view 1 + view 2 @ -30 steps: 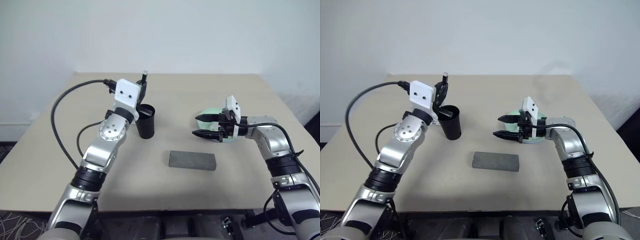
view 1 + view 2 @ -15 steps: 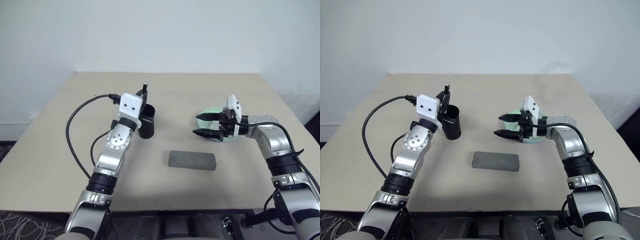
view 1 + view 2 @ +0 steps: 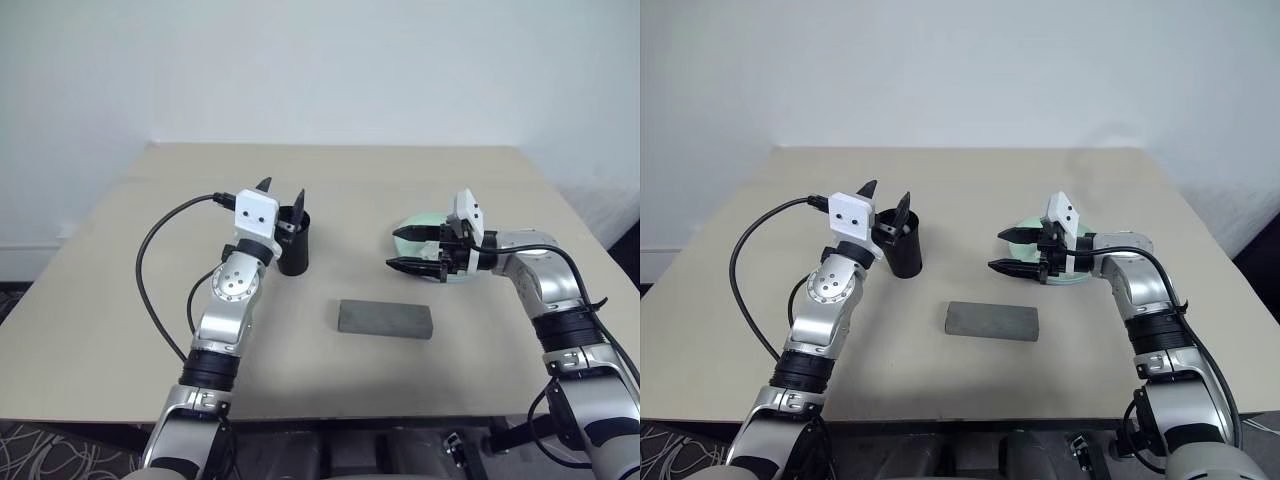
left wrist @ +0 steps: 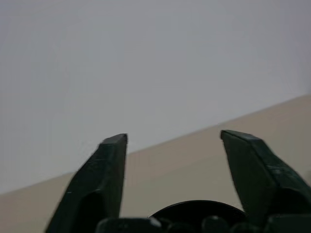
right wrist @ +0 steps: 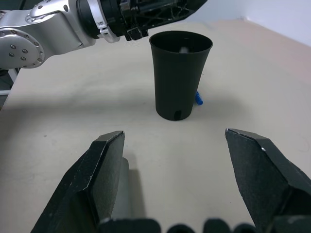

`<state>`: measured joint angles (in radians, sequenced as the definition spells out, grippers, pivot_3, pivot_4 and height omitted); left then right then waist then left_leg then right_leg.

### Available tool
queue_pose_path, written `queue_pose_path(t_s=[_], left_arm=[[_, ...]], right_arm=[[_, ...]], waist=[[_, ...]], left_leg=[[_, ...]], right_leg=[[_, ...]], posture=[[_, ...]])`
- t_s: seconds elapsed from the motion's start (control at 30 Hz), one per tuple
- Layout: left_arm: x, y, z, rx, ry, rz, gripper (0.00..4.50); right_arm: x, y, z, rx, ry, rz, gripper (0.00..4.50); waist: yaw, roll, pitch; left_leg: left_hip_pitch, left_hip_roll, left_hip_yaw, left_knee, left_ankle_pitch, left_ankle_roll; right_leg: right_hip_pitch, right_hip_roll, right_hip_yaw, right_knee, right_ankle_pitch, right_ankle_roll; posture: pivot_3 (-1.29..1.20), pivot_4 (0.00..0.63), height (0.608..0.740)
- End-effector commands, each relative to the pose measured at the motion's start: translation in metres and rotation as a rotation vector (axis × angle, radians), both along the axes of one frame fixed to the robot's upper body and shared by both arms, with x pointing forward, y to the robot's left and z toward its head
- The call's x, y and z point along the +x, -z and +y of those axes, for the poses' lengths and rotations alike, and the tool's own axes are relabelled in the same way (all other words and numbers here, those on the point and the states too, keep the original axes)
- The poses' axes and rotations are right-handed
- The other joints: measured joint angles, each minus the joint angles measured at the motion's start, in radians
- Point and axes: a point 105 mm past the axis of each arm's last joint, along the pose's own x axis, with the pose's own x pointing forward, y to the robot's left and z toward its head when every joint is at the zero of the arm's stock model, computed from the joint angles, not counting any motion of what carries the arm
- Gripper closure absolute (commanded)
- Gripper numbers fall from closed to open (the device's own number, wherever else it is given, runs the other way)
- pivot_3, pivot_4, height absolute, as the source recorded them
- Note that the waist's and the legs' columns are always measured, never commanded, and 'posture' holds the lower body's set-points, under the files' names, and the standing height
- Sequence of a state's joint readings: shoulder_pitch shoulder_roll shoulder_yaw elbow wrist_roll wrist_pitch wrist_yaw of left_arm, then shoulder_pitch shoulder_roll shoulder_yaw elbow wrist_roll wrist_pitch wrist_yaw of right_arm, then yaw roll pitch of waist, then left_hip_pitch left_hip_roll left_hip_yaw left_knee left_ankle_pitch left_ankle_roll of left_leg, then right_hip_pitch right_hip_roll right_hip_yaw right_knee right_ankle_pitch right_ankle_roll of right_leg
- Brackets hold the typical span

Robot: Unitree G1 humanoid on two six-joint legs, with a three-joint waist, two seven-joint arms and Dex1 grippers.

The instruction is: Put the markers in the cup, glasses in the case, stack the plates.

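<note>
The black cup (image 3: 293,246) stands upright left of the table's middle. My left gripper (image 3: 284,188) hovers just over its rim, open, with nothing between its fingers. In the right wrist view a pale marker end (image 5: 183,49) shows inside the cup (image 5: 181,73), and a blue marker tip (image 5: 198,98) pokes out on the table behind its base. The grey case (image 3: 385,318) lies shut near the front middle. My right gripper (image 3: 391,249) is open and empty, pointing left in front of the mint green plate (image 3: 424,220). The glasses are out of view.
The tan table (image 3: 120,300) has wide bare room on its left and along the far side. A black cable (image 3: 160,230) loops off my left arm above the table. A white wall rises behind the far edge.
My left gripper held a marker upright over the cup, sank a little, then opened. The marker has left its fingers. The right arm has not moved.
</note>
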<state>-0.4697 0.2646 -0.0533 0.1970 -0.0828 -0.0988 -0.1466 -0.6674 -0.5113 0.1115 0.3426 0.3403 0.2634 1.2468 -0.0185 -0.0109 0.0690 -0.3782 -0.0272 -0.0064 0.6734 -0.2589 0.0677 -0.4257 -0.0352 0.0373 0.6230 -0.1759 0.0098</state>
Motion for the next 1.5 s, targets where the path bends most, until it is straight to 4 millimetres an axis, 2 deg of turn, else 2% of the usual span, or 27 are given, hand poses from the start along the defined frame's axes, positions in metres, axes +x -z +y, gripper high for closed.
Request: queue_pose_path(t_s=[0.03,0.13,0.27,0.37,0.43,0.47,0.57,0.7,0.87,1.07,1.3,1.5], left_arm=[[0.0,-0.013,0.001,0.006,-0.001,-0.048,0.84],[0.001,-0.02,0.004,-0.014,-0.009,-0.057,0.84],[0.007,-0.049,0.028,-0.082,-0.088,-0.113,0.84],[0.019,-0.067,0.059,-0.071,-0.226,-0.102,1.42],[0.029,-0.074,0.084,-0.095,-0.324,-0.044,2.06],[0.034,-0.078,0.096,-0.111,-0.368,-0.012,2.06],[0.044,-0.078,0.115,-0.141,-0.433,0.085,2.06],[0.065,-0.048,0.125,-0.146,-0.427,0.343,2.06],[0.077,-0.012,0.125,0.004,-0.398,0.535,2.06],[0.079,0.017,0.113,0.111,-0.336,0.657,2.06],[0.076,0.036,0.1,0.235,-0.261,0.728,2.06],[0.068,0.061,0.099,0.377,-0.232,0.807,2.06]], right_arm=[[0.002,-0.015,-0.003,0.011,0.001,-0.059,0.9],[0.002,-0.015,-0.002,0.012,0.002,-0.06,0.9],[0.003,-0.015,-0.002,0.012,0.005,-0.061,0.9],[0.003,-0.014,-0.002,0.013,0.006,-0.062,0.9],[0.003,-0.014,-0.002,0.014,0.008,-0.063,0.9],[0.003,-0.014,-0.002,0.015,0.008,-0.063,0.9],[0.004,-0.013,-0.001,0.017,0.01,-0.062,0.9],[0.004,-0.012,0.0,0.023,0.012,-0.06,0.9],[0.004,-0.012,0.003,0.032,0.013,-0.061,0.9],[0.003,-0.011,0.002,0.039,0.024,-0.066,0.9],[0.002,-0.01,0.0,0.041,0.035,-0.065,0.9],[0.002,-0.01,0.002,0.048,0.039,-0.066,0.9]], waist=[[0.0,0.0,0.0],[0.0,0.0,0.0],[0.0,0.0,0.0],[0.0,0.0,0.0],[-0.001,0.0,0.0],[-0.001,0.0,0.0],[-0.001,0.0,0.0],[0.0,0.0,0.0],[-0.001,0.0,0.0],[-0.001,0.0,0.0],[-0.001,0.0,0.0],[-0.001,-0.001,0.0]], left_leg=[[0.0,0.0,0.0,0.0,0.0,0.0],[0.0,0.0,0.0,0.001,0.0,0.0],[0.0,0.001,0.0,0.002,0.0,0.001],[0.0,0.001,0.0,0.003,0.001,0.001],[0.0,0.001,0.001,0.003,0.001,0.001],[0.0,0.001,0.001,0.003,0.001,0.001],[0.0,0.001,0.001,0.004,0.001,0.001],[-0.001,0.0,-0.001,0.004,0.001,0.001],[-0.001,0.0,0.0,0.004,0.001,0.001],[-0.003,0.0,0.0,0.003,0.0,0.0],[-0.004,0.0,0.0,0.003,-0.001,-0.001],[-0.004,0.0,0.0,0.004,-0.001,-0.001]], right_leg=[[0.0,0.0,0.0,0.0,0.0,0.0],[0.0,0.0,0.0,0.0,0.0,0.001],[0.0,0.0,0.0,0.0,0.001,0.001],[0.0,0.001,-0.001,0.0,0.001,0.002],[0.0,0.001,-0.001,0.001,0.001,0.002],[0.0,0.001,-0.001,0.001,0.001,0.002],[0.001,0.002,-0.001,0.001,0.001,0.003],[0.001,0.002,-0.002,0.0,0.001,0.003],[0.001,0.001,-0.002,0.0,0.001,0.004],[-0.002,0.001,-0.002,0.0,0.002,0.003],[-0.003,0.001,-0.002,0.0,0.002,0.003],[-0.003,0.001,-0.002,0.001,0.002,0.004]], posture=[[0.0,0.0,0.74],[0.0,0.0,0.74],[0.0,0.0,0.74],[0.0,0.0,0.74],[0.0,0.0,0.74],[0.0,0.0,0.74],[0.0,0.0,0.74],[0.0,0.0,0.74],[0.0,0.0,0.74],[0.0,0.0,0.74],[0.0,0.0,0.74],[0.0,0.0,0.74]])
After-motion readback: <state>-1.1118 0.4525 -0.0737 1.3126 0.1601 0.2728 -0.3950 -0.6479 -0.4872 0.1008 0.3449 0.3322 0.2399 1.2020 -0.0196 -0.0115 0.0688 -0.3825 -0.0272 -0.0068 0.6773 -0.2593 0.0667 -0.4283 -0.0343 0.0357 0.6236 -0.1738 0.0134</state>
